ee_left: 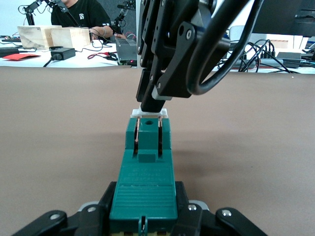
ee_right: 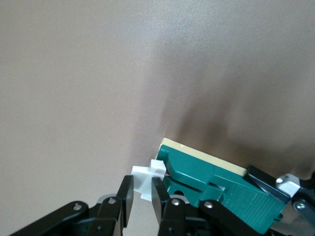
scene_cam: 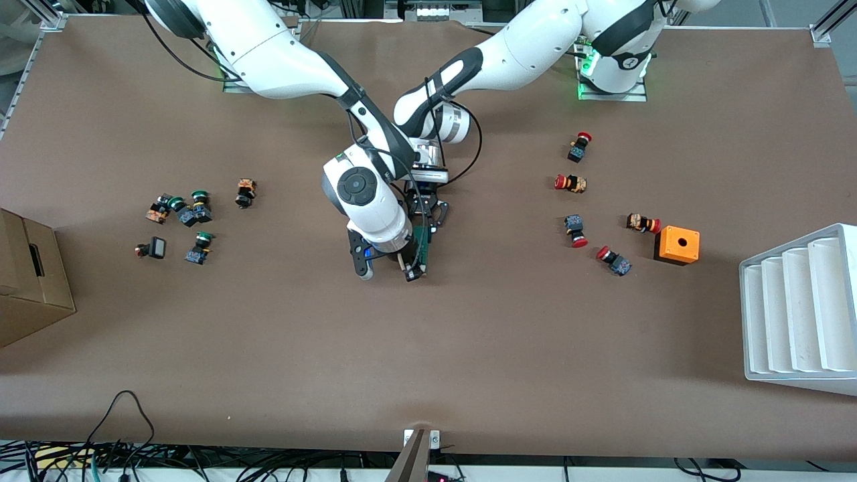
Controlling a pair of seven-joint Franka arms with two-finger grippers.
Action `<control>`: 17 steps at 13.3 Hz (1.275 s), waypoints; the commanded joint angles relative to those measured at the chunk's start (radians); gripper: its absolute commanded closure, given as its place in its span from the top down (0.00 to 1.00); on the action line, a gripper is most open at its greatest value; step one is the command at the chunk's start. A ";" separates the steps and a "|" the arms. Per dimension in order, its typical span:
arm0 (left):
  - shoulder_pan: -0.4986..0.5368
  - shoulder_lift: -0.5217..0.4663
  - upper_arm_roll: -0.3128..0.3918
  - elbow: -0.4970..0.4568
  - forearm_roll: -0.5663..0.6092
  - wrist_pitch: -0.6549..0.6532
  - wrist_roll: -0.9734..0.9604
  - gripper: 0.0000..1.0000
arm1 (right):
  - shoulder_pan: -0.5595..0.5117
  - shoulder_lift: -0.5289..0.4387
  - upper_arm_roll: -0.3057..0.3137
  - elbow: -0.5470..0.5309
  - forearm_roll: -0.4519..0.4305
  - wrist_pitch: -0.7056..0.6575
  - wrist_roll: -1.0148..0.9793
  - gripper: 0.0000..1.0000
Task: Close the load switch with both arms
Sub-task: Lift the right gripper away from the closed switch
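Two grippers on one switch (ee_left: 143,189) at mid-table: my left gripper (ee_left: 142,221) is clamped on its body, my right gripper (ee_right: 142,199) pinched on the white tab (ee_right: 147,178). My worry is the tab slipping out, since the right fingers hold only its edge. Any twist would skew the switch in my left jaws.

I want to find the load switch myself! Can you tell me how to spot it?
Look at the middle of the brown table, where the two white arms meet. The load switch is the narrow dark-green block there, held at one end by the left tool, with the right tool at its white tab. The buttons lying around have red or green caps.
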 commanded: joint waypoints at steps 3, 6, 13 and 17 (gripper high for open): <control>-0.003 0.028 0.020 0.048 0.021 0.024 -0.010 0.41 | -0.006 0.024 0.006 0.022 -0.014 -0.009 -0.006 0.29; -0.003 0.028 0.020 0.048 0.022 0.024 -0.008 0.41 | -0.039 -0.042 0.006 0.033 -0.006 -0.095 -0.020 0.81; 0.009 0.001 0.018 0.042 0.016 0.027 -0.003 1.00 | -0.207 -0.299 0.017 -0.019 0.012 -0.443 -0.446 0.99; 0.017 -0.068 -0.043 0.035 -0.122 0.030 0.073 1.00 | -0.326 -0.479 0.019 -0.102 0.026 -0.640 -0.789 0.99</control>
